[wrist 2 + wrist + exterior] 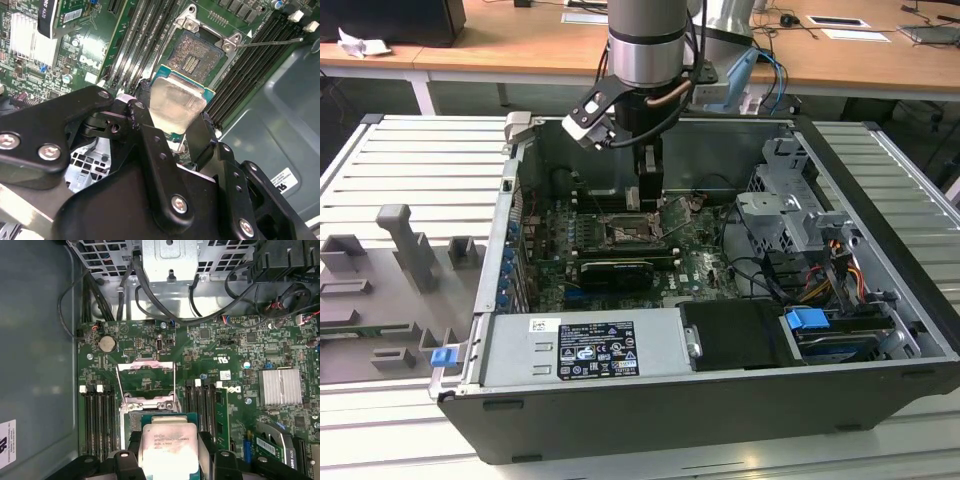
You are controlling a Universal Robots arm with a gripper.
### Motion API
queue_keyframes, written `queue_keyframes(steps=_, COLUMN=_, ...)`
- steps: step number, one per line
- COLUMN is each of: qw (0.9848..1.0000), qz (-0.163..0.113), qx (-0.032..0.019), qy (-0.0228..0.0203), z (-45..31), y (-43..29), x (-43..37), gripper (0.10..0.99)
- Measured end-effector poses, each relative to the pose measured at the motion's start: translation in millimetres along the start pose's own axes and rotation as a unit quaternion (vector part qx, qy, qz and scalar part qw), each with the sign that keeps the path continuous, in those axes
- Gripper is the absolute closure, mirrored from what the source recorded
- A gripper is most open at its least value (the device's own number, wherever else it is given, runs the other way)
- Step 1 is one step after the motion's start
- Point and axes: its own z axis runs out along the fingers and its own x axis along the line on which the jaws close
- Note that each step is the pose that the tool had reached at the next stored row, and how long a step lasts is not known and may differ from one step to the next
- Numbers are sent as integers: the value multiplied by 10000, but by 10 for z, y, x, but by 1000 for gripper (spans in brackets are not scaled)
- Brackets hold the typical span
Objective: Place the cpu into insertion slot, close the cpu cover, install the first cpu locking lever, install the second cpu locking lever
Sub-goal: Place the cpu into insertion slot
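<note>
Gripper [650,192] hangs inside the open case [620,432], over the middle of the green board [705,265]. The claw is clamped on the cpu [175,100] by two opposite edges (metal top up), as both wrist views show. The cpu is held above the board, close to the slot [198,54] but not seated; the slot's contacts lie bare. The cover [145,365] is swung open, on the slot's side toward the exterior view's right.

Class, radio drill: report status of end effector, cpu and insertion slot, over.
End effector shut on cpu, not yet seated. Insertion slot bare, cpu cover open. Nothing between cpu and slot.
</note>
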Motion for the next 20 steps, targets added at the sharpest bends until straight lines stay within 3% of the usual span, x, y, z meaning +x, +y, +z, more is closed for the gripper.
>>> queue_keyframes(steps=20, qw=10000, qz=0, qx=0, qy=0, z=120, y=-10, x=-3, gripper=557)
